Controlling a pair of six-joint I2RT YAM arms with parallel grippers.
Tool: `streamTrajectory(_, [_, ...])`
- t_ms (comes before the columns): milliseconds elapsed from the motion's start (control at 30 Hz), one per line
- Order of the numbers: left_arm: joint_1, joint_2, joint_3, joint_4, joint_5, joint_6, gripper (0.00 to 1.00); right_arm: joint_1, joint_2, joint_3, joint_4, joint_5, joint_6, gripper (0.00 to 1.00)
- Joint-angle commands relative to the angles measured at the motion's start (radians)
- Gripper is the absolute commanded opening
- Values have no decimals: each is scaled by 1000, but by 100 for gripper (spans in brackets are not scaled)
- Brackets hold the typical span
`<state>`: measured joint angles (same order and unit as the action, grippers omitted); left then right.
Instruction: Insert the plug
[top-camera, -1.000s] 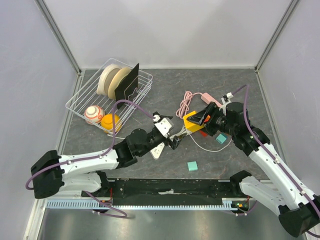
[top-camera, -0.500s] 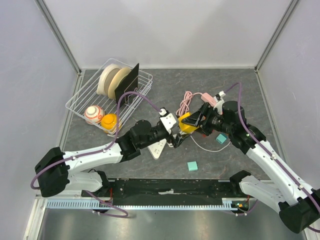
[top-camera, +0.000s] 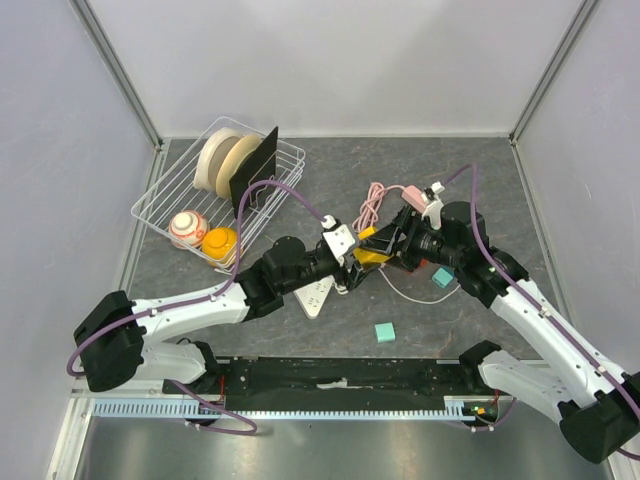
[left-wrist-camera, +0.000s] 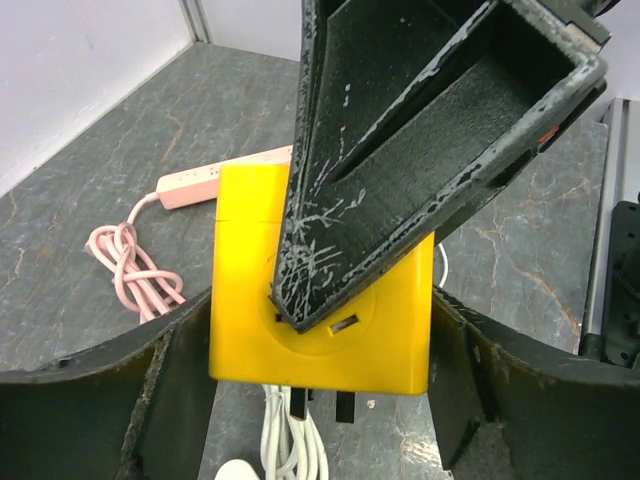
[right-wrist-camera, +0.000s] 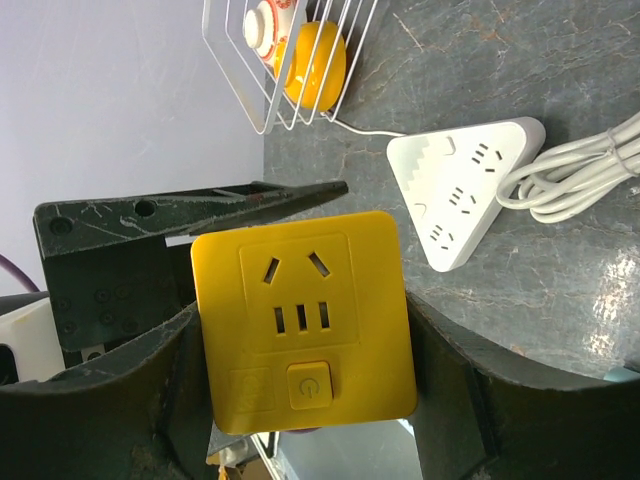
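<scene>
Overhead, both arms meet near the middle of the surface (top-camera: 500, 180), the left claw (top-camera: 352, 268) and right claw (top-camera: 380, 246) bunched around the yellow plug (top-camera: 371, 257). The white power strip (top-camera: 316, 297) lies on the surface just beside the left arm.

From the left wrist, the left claw's fingers (left-wrist-camera: 170, 380) press against two opposite sides of the plug, parted only by its width. Two prongs (left-wrist-camera: 300, 405) poke out of its lower edge. A scratched black finger of the right claw lies across the face in view.

From the right wrist, the right claw's fingers (right-wrist-camera: 450, 360) clamp the plug's other two sides, its socket face toward the camera. The power strip sits apart on the surface beyond, sockets up.

So the plug hangs in a two-claw grip, which reads as a handover or regrasp before insertion. Next, one claw should let go. The other must turn the prongs down, line them up with a socket on the strip and press straight.
</scene>
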<state>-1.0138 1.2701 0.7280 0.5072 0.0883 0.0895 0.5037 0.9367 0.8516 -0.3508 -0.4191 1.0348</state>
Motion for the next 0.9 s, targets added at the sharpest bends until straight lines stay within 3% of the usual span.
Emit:
streamTrajectory(0, [4,3,36,70,31,-28,77,24,2,30,75,-23,2,0])
streamTrajectory(100, [4,5,30,79,45,-37,63,32,7,29,79,-20,5,0])
streamTrajectory(133, [4,5,25,79,45,-40,51,35,10,29,81,-18,4,0])
streamTrajectory(233, [3,-5,8,82,50,-60,32,35,4,29,87,-12,-2,13])
streamTrajectory(267, [4,-11,2,82,47,-66,18,35,2,30,87,-7,-18,28])
streamTrajectory(333, [14,-29,-16,82,48,-114,2,35,-3,43,88,5,-47,46])
streamTrajectory(367, [23,-37,-24,82,76,-158,2,35,-6,50,88,8,-86,62])
streamTrajectory(467, [82,-63,-71,117,186,-279,2,35,-7,87,81,13,-221,85])
streamTrajectory(533, [135,-80,-100,148,250,-339,2,33,-10,115,79,5,-295,94])
streamTrajectory(700, [228,-101,-128,178,453,-484,2,33,-38,165,64,-19,-571,98])
streamTrajectory(867, [300,-103,-170,322,625,-608,2,33,-32,175,64,-194,-746,98])
